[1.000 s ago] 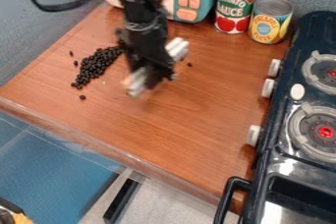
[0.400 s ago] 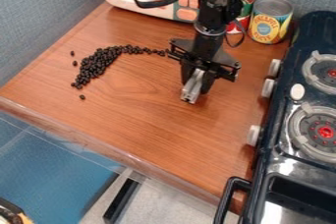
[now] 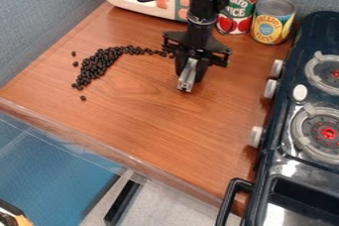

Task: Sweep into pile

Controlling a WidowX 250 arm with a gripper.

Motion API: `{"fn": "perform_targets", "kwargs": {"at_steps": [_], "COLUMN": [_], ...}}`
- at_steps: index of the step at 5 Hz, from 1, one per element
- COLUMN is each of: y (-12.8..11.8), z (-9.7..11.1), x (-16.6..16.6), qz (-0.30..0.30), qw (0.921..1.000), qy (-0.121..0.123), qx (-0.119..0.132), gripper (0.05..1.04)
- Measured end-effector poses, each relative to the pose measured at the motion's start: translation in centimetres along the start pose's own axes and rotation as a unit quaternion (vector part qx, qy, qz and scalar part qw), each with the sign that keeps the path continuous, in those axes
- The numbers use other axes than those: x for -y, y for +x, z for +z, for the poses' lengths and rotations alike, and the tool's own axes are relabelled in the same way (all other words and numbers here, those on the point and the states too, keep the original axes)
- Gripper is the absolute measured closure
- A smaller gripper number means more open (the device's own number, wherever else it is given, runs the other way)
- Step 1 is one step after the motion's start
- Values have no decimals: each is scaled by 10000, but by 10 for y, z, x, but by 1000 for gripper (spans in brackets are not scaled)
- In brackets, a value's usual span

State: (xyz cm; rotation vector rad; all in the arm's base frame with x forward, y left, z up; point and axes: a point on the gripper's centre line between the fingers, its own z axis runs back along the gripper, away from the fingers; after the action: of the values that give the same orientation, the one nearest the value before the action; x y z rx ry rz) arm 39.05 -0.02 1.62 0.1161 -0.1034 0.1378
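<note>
Small black beans [image 3: 97, 65] lie on the wooden counter at the left, in a dense heap with a thin trail curving from its top toward the right. A few single beans sit apart to the left of the heap and below it. My gripper [image 3: 187, 82] hangs low over the counter to the right of the heap, pointing down, its two fingers partly apart with nothing between them. The trail's right end comes up close to the gripper's body, which may hide some beans behind it.
A toy microwave [image 3: 124, 0] stands at the back, with a red can [image 3: 239, 9] and a yellow can [image 3: 272, 22] right of it. The dark toy stove [image 3: 305, 116] borders the counter [image 3: 165, 121] on the right, its knobs projecting over the wood.
The gripper has swung from over the heap's right side to the right, turned, and then shifted slightly left and up. The trail of beans behind the arm has come into view.
</note>
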Motion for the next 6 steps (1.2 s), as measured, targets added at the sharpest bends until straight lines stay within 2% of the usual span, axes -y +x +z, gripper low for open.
{"fn": "perform_targets", "kwargs": {"at_steps": [1,2,3,4,5,6], "y": [3,8,3,-3,-16,-25], "z": [-3,-6,-12,-13,-13,-10], "x": [-16,-34,-46,-62,-85,-96], "qz": [178,620,807,1230,1808,2122], "qw": [9998,9980,9967,9924,9834,9765], "qy": [-51,-57,-15,-37,-68,-236], "qx": [9,64,72,8,-125,-278], "gripper": [698,698,698,698,698,698]}}
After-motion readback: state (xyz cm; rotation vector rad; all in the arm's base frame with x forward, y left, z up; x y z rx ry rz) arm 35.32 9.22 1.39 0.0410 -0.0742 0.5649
